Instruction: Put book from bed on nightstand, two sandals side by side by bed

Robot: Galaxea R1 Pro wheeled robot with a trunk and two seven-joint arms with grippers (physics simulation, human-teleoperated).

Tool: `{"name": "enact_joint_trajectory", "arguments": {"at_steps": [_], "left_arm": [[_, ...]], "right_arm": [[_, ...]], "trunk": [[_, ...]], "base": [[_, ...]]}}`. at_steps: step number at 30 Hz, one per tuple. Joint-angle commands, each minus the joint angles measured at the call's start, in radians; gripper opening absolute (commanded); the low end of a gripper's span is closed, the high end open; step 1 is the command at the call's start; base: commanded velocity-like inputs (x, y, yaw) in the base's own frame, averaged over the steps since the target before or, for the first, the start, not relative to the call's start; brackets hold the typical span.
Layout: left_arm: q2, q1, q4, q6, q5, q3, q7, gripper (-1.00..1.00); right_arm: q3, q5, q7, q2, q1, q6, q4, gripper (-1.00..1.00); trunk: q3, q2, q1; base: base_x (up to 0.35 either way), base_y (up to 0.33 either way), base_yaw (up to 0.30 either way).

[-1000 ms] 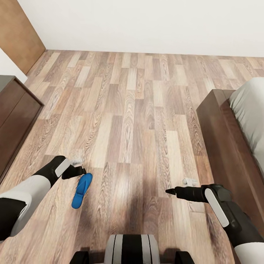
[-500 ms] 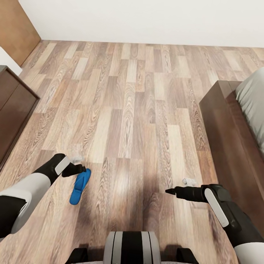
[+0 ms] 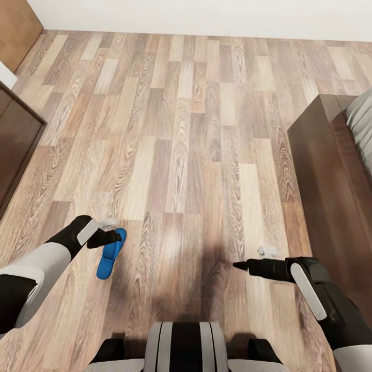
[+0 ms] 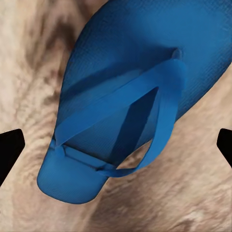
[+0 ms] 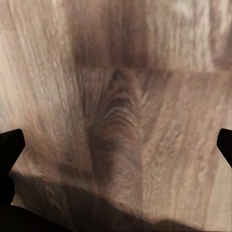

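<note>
We have one smooth bright blue plastic sandal (image 3: 111, 253) at the lower left of the head frame, at the tip of our left gripper (image 3: 115, 237); it rests on the light brown wood-plank floor (image 3: 181, 155). In the left wrist frame the blue sandal (image 4: 125, 101) sits between dark fingertips (image 4: 10, 150) at the two side edges, so the jaws look spread wide with the thong strap facing the camera; they do not pinch it yet. The right gripper (image 3: 238, 266) at the lower right carries nothing, its tip looks pinched to a point there, though its wrist frame shows dark tips far apart at the edges. The low dark brown wooden bed frame (image 3: 330, 191) with its pale mattress runs down the right edge. We judge the step to be reaching down to this sandal to pick it up: we should confirm a firm hold on the sole or strap, keep it level, and set it down parallel to the frame, leaving room beside it for its twin.
</note>
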Motion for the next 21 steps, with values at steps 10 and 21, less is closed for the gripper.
{"name": "enact_joint_trajectory", "arguments": {"at_steps": [10, 21], "left_arm": [[0.001, 0.008, -0.003, 0.001, 0.011, -0.007, 0.007, 1.0], [0.004, 0.013, -0.004, 0.001, 0.009, -0.004, 0.004, 1.0]], "right_arm": [[-0.084, 0.002, 0.034, -0.053, 0.106, 0.002, -0.206, 1.0], [-0.187, 0.0, 0.222, -0.101, 0.145, 0.002, -0.265, 1.0]], "trunk": [[-0.012, -0.001, 0.001], [-0.013, -0.001, 0.001]], "base": [[0.0, 0.0, 0.0], [0.0, 0.0, 0.0]]}}
